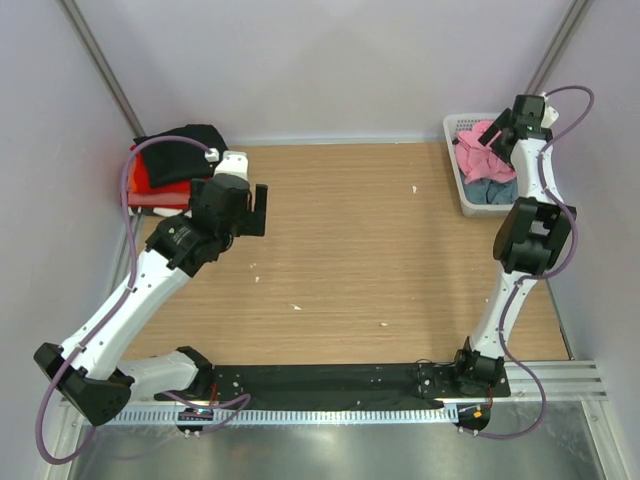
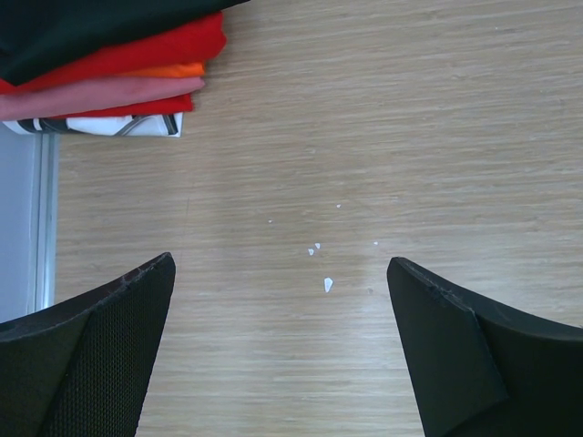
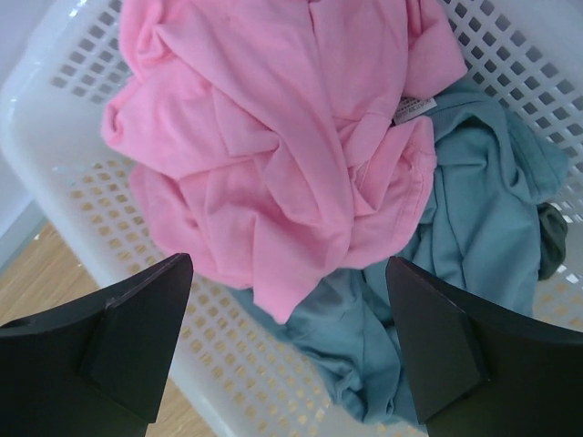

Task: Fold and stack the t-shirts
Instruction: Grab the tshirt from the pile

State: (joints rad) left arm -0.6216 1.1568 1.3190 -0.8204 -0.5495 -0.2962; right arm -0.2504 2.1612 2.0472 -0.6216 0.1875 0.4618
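A folded stack of t-shirts (image 1: pixel 172 165), black on top with red under it, lies at the table's far left; in the left wrist view the stack (image 2: pixel 109 64) shows black, red, orange and pink layers. A crumpled bright pink t-shirt (image 3: pixel 282 155) with a white neck tag lies on a grey-blue one (image 3: pixel 474 228) in the white basket (image 1: pixel 462 182); a dark olive bit (image 3: pixel 549 238) peeks out at the right. My right gripper (image 3: pixel 287 273) hangs open just above the pink shirt. My left gripper (image 2: pixel 281 273) is open and empty over bare wood beside the stack.
The white lattice basket stands at the far right by the wall. Small white specks (image 2: pixel 326 284) lie scattered on the wooden table (image 1: pixel 350 250). A metal rail (image 1: pixel 560 375) runs along the near edge. Walls close in on left, back and right.
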